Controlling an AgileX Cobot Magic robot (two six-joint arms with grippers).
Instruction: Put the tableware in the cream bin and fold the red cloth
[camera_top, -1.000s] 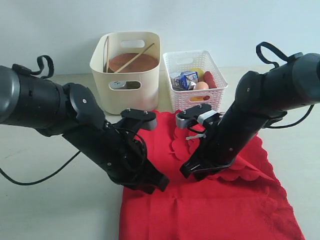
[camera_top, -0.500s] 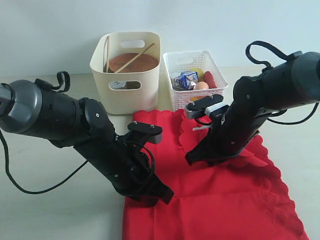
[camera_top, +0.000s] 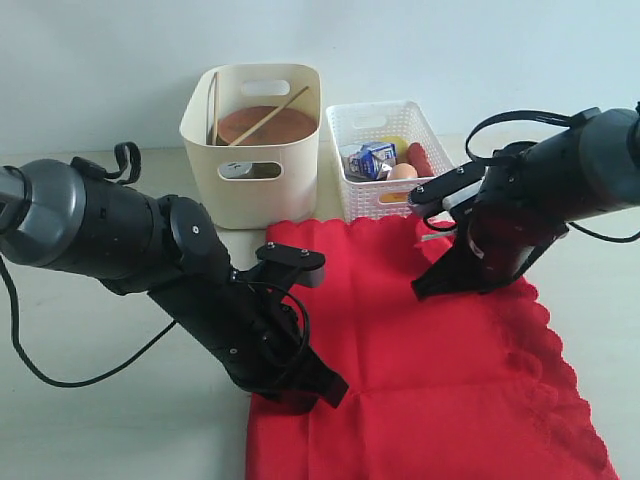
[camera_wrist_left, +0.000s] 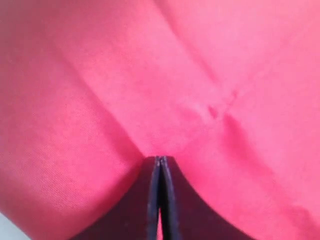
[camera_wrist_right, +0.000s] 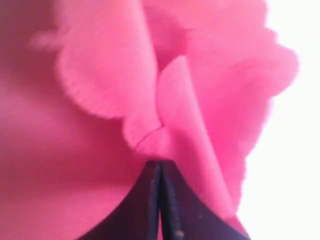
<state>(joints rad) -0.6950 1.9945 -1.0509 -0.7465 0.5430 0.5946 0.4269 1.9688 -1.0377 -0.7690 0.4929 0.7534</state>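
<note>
Outwardly, tableware (camera_top: 265, 125) sits in the cream bin (camera_top: 255, 190) and the red cloth (camera_top: 430, 370) lies spread before it, so folding looks underway. Left wrist: the left gripper (camera_wrist_left: 159, 159) rests closed on the cloth. Right wrist: the right gripper (camera_wrist_right: 156, 164) pinches a scalloped edge, which likely needs carrying across next.

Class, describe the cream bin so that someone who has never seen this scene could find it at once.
Start at the big red cloth; two containers stand at its far edge. The cream bin is the left one in the exterior view: taller, smooth-walled, with oval handle holes, unlike the low white lattice basket beside it.
</note>
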